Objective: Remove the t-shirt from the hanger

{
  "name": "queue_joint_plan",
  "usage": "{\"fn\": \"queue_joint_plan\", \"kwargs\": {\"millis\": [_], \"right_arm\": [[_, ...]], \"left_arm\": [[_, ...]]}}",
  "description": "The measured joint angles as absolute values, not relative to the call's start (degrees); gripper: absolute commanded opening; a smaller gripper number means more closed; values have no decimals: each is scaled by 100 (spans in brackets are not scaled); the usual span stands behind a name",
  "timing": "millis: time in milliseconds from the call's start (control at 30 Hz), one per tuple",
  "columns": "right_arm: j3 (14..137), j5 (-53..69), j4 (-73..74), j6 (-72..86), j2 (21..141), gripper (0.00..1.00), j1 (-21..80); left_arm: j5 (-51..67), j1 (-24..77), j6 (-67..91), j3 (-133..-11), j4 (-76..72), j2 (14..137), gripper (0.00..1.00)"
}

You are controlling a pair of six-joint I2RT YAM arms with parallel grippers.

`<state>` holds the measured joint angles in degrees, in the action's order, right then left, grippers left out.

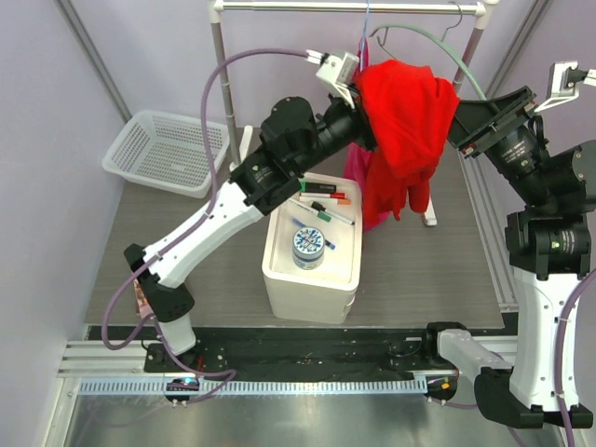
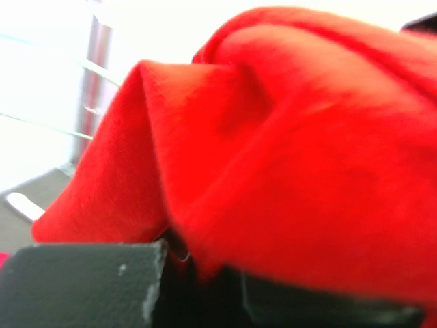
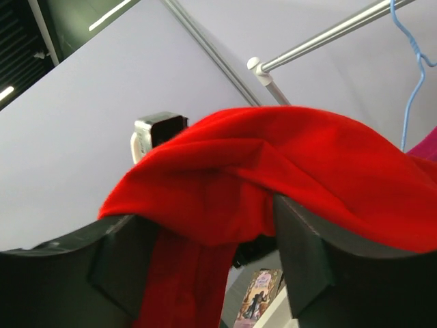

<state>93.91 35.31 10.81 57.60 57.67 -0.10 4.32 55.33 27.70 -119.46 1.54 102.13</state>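
Left jaws clenched on red t-shirt (image 1: 408, 112); right jaws released, cloth draped across the gap. Label on tin (image 1: 308, 248) in white box (image 1: 307, 296) on table (image 1: 419, 270): illegible.

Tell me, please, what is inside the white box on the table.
The white box holds several pens and a round patterned container. The left arm hides its far left corner.

You are operating in a robot test cell, not a home. Evidence: bare lilac panel walls (image 1: 37, 140) enclosing the table (image 1: 438, 270), a clothes rail (image 1: 307, 6) just above the left gripper (image 1: 363, 91), a metal mounting track (image 1: 307, 346) along the near table edge at its arm's base.
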Motion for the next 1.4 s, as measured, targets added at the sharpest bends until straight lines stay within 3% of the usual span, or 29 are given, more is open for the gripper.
{"fn": "queue_joint_plan", "kwargs": {"millis": [267, 367, 433, 967, 1133, 1400], "right_arm": [[9386, 3275, 1455, 4952, 5496, 86, -10], [9478, 3127, 1678, 4665, 5448, 98, -10], [9546, 2989, 1826, 4466, 5422, 100, -10], [9572, 2700, 2237, 3728, 5699, 100, 191], [9520, 2698, 2237, 3667, 5867, 100, 364], [9406, 2661, 2342, 3540, 5981, 100, 609]], "left_arm": [[148, 5116, 2110, -13362, 934, 10084, 0], [14, 4794, 1835, -13769, 1157, 9939, 0], [-60, 4475, 1702, -13804, 1304, 9745, 0], [856, -67, 2652, -13133, 2344, 9367, 0], [1164, -714, 3179, -13135, 2191, 9673, 0], [1302, -770, 3520, -13343, 2075, 10545, 0]]}}
